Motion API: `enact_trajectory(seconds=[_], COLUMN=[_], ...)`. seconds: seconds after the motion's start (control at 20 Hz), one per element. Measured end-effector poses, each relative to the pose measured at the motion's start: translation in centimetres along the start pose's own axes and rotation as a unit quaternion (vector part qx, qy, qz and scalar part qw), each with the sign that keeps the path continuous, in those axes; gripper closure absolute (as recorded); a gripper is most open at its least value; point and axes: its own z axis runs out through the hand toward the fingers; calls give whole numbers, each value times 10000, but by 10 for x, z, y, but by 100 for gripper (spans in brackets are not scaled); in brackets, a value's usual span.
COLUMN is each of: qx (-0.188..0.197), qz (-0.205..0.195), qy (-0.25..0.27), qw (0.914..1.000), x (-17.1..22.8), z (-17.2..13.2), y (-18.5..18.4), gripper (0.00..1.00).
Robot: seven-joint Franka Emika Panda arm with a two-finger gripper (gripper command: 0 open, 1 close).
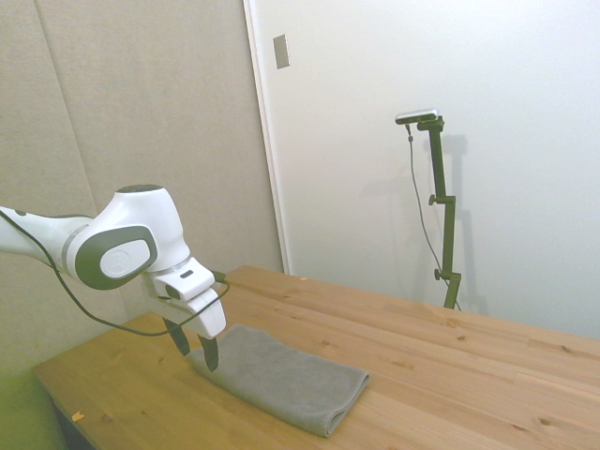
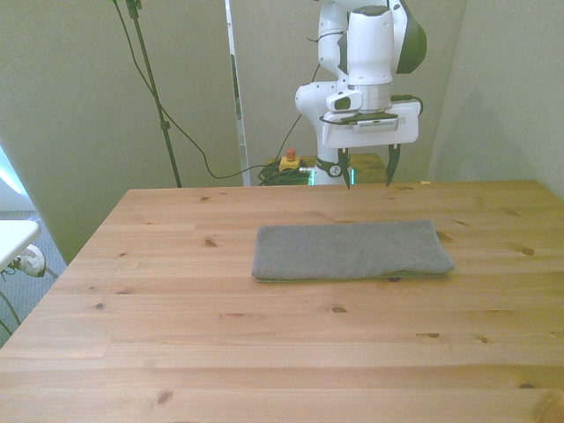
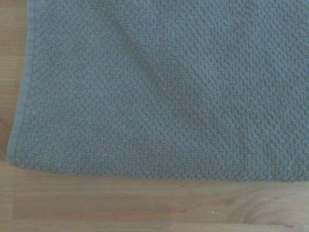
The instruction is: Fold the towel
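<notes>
The grey towel (image 2: 351,250) lies flat on the wooden tabletop (image 2: 220,352), folded over into a long strip with its doubled edge visible along the near side in the front view. It sits a little toward three o'clock of the tabletop's middle in that view. The gripper (image 2: 367,166) hangs above the towel's far edge, at about twelve o'clock from the cloth, its jaws spread apart and empty, touching nothing. Close up, the wrist view shows the towel's (image 3: 164,87) nubbly weave, one hemmed corner and bare wood (image 3: 145,203) beside it.
</notes>
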Motion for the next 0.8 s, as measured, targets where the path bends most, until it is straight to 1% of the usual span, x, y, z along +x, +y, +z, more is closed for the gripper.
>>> enact_trajectory(seconds=[0.2,0.4,0.5,0.6,0.7,0.8], qx=[7,-126,-335,-647,-923,-1045], qz=[71,249,405,563,607,566], qy=[42,380,558,812,1109,1298], qw=[10000,9989,9971,9930,9877,9844], x=[2,3,2,2,-5,-24], z=[-3,-14,-7,9,23,31], y=[-8,-44,-69,-95,-125,-157], gripper=[0,0,0,0,0,0])
